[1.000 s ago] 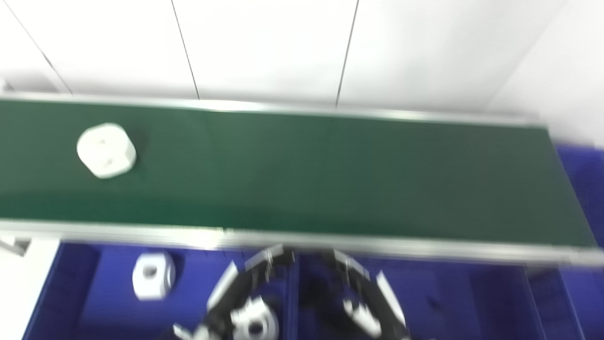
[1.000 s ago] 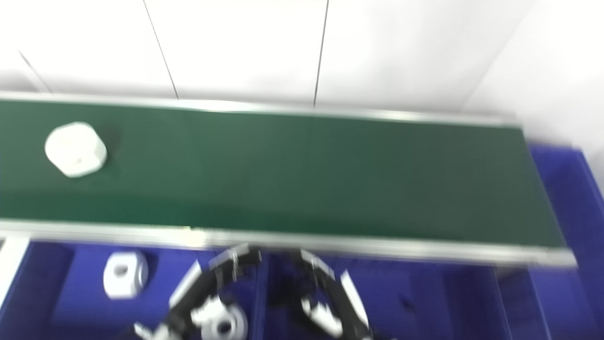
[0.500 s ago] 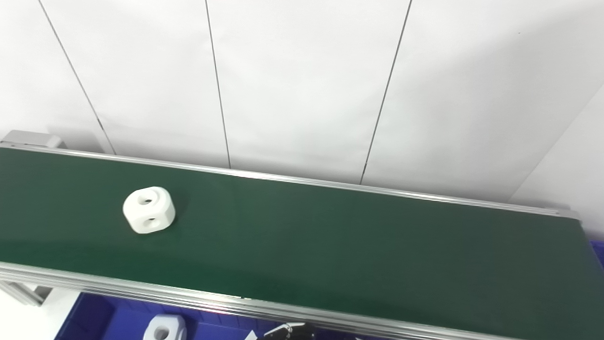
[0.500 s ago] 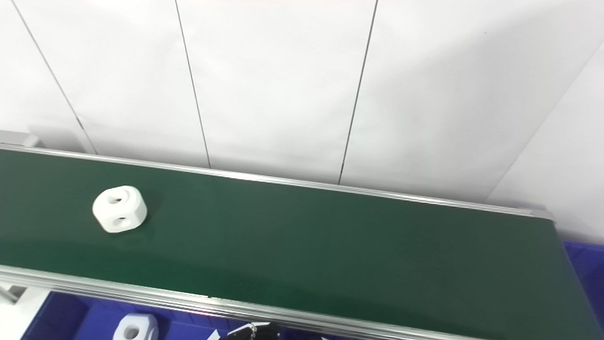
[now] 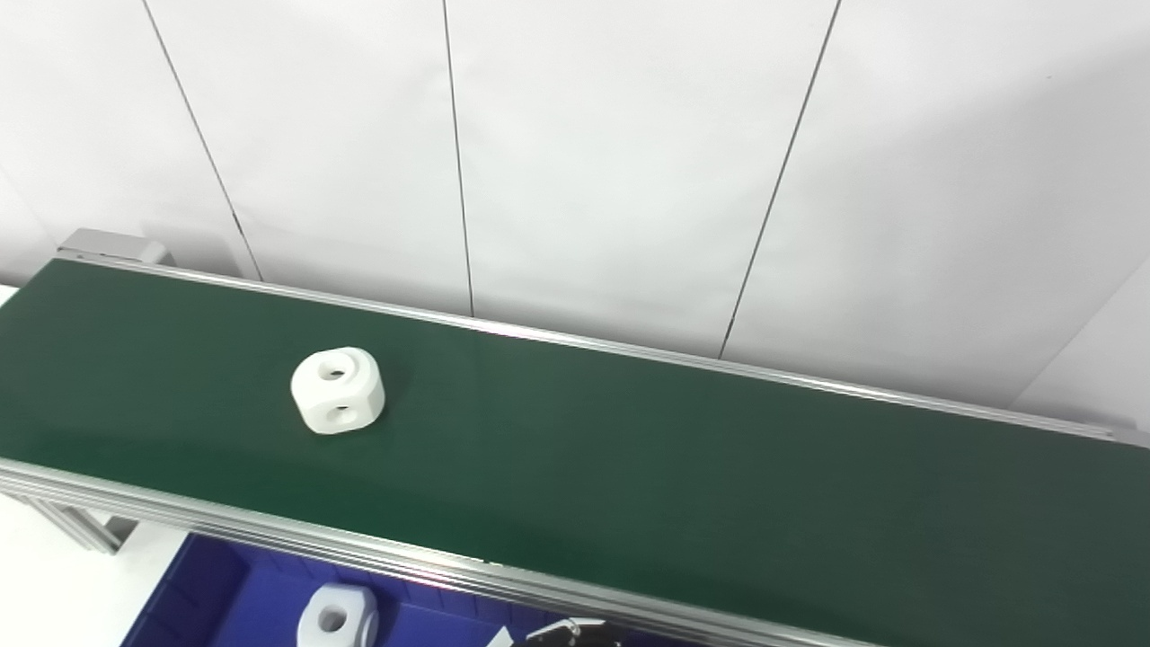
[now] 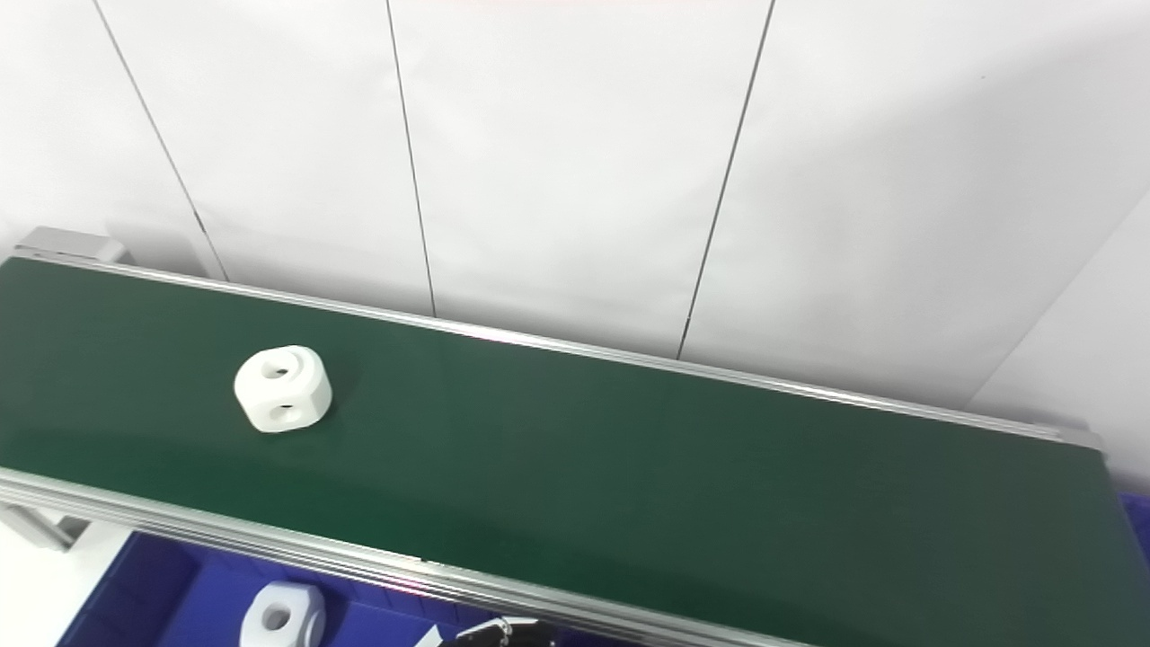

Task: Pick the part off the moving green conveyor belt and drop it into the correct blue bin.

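A hand (image 5: 566, 633) barely peeks in at the near edge, grip unclear; a white part (image 5: 338, 390) rides the green belt (image 5: 629, 467) at left.

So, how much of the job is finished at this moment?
Done: one white part already lies in the blue bin below the belt. In hand: nothing; only a tip of a hand shows at the bottom edge. Left: the white part on the conveyor belt lies untouched, not yet picked or binned.

Only a sliver of one hand (image 5: 566, 633) shows: black body with a pale silver-white plate.
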